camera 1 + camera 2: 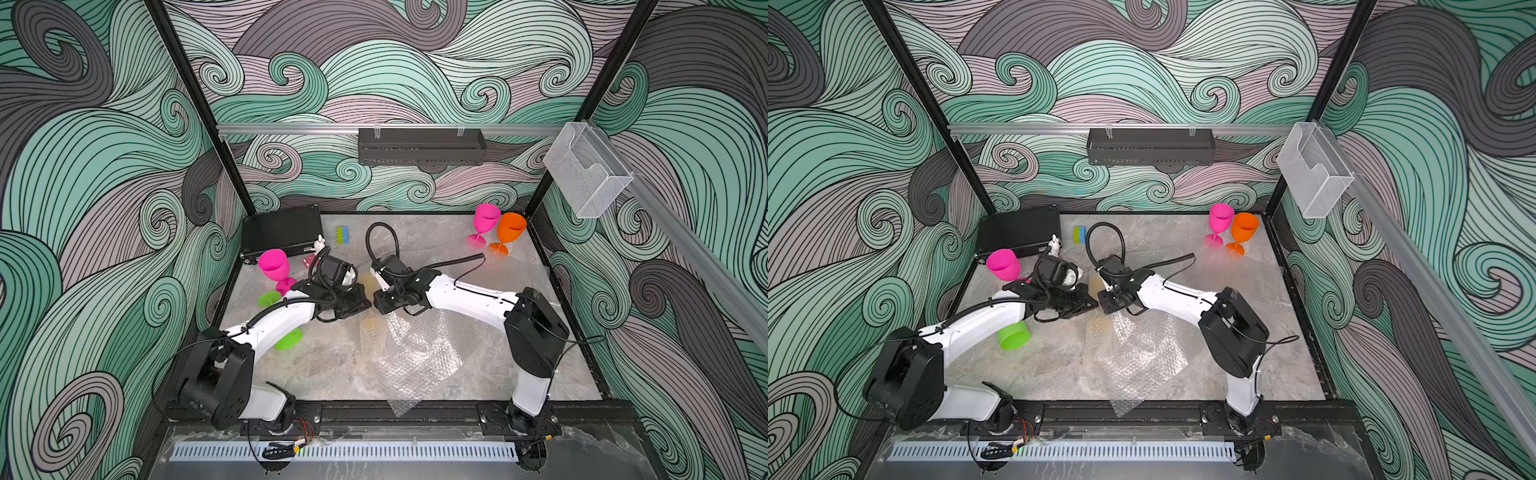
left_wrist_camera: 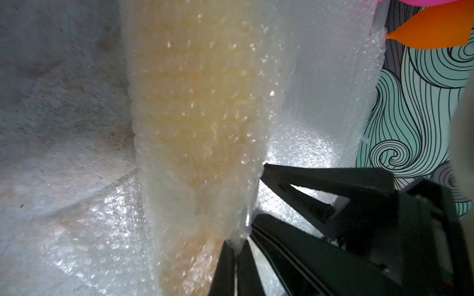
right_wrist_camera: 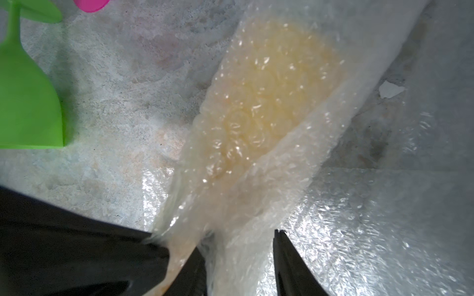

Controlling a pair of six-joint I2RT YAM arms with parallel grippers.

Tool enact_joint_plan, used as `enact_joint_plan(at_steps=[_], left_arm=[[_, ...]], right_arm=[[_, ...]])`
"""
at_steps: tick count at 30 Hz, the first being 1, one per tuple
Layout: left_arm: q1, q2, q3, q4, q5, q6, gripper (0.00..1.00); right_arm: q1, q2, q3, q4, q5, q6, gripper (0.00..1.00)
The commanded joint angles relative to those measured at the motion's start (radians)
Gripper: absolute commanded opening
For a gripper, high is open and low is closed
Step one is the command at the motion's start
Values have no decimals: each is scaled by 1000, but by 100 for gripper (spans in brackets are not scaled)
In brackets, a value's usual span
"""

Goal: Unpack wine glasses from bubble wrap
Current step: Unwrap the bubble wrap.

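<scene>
The bubble wrap sleeve is held over the middle of the tabletop, between the two tools. A yellow goblet shows through it only as a blurred yellow shape, and which way the goblet lies inside cannot be told. The left tool has its fingers pressed together, pinching a thin edge of the sleeve. The right tool has its fingers standing apart with the bulk of the sleeve between them; whether they press on it cannot be told. In both top views the two tools meet almost tip to tip, and the arms hide most of the sleeve.

Just nearer than the tools, a loose bubble wrap sheet lies spread out on the tabletop, and its near corner reaches over the tabletop's near edge. To the left, a lime green goblet lies on its side partly under the left arm, its cup nearer than its foot. Just beyond it a magenta goblet stands upright, its foot beside the lime green foot.

In the far right corner a second magenta goblet and an orange goblet stand upright just beside each other, well apart from the tools. At the far left lies a black case. A white rabbit figurine stands at its right end, and a green-and-blue block lies just to the right of that
</scene>
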Motion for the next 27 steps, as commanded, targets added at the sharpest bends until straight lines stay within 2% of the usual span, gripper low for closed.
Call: enact_joint_plan(at_steps=[1,12,22,27], left_arm=[[-10,9,38,-26,-10,22,0],[-32,49,55,-25,-4,27,0],[-33,43,15,-29,-19,30,0],[-33,40,-5,-34,-31,31,0]], right_arm=[[-4,-3,32,-16,71,-22,41],[8,36,70,5,71,-30,41],[-24,34,68,50,11,14,14],[-57,15,33,87,-39,57,8]])
